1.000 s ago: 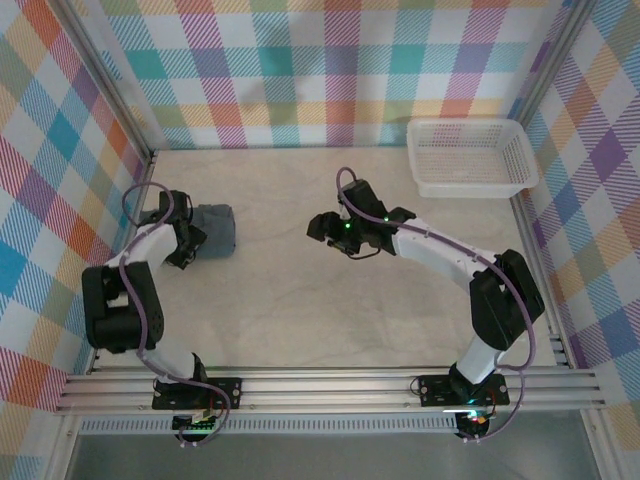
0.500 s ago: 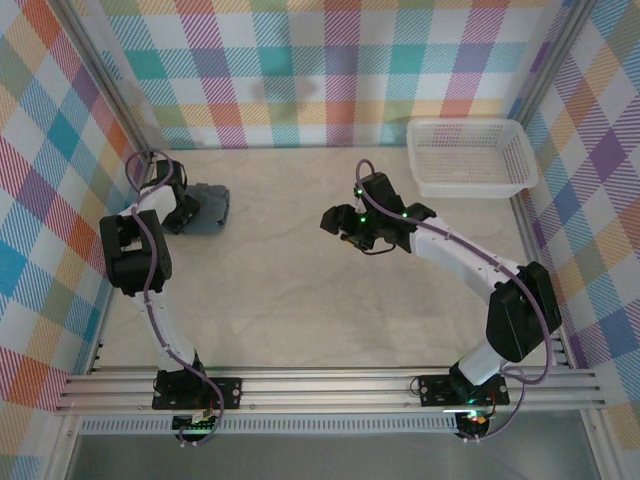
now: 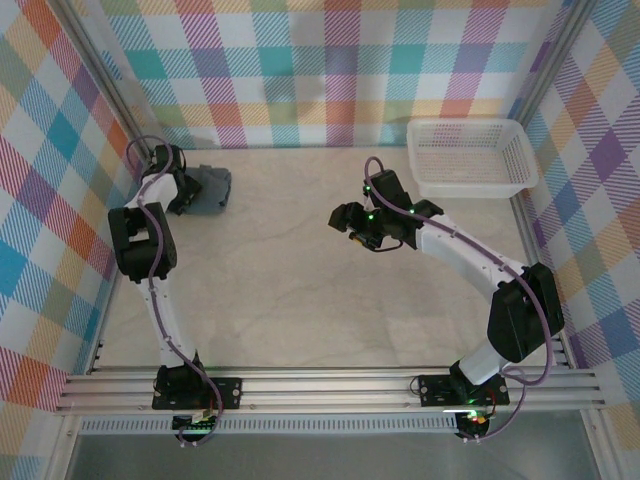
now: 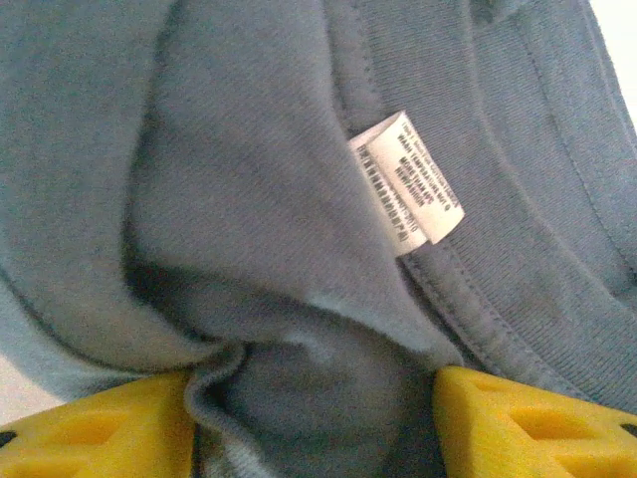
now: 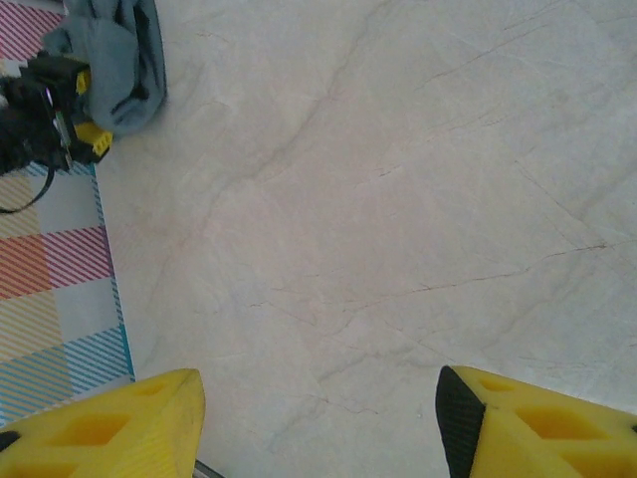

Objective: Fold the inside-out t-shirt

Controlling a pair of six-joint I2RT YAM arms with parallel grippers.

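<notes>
Left wrist view: the dark slate-grey soft cloth t-shirt [image 4: 249, 149], bundled at the pale marbled table's [image 3: 300, 300] far-left corner, sits between the left gripper's [image 4: 314, 398] parted jaws, grip unclear; right gripper [image 5: 318, 398] spread, empty; folding looks nearly finished, next probably needs a clean release.

Noted white plastic mesh basket [image 3: 466, 190] at far right corner of pale, veined tabletop [image 3: 300, 290], close to plaid walls [image 3: 330, 70]. Logged aluminium rails [image 3: 330, 390] along near edge. Via right wrist view, recorded same tabletop [image 5: 378, 199], plaid strip [image 5: 50, 279] at left.
</notes>
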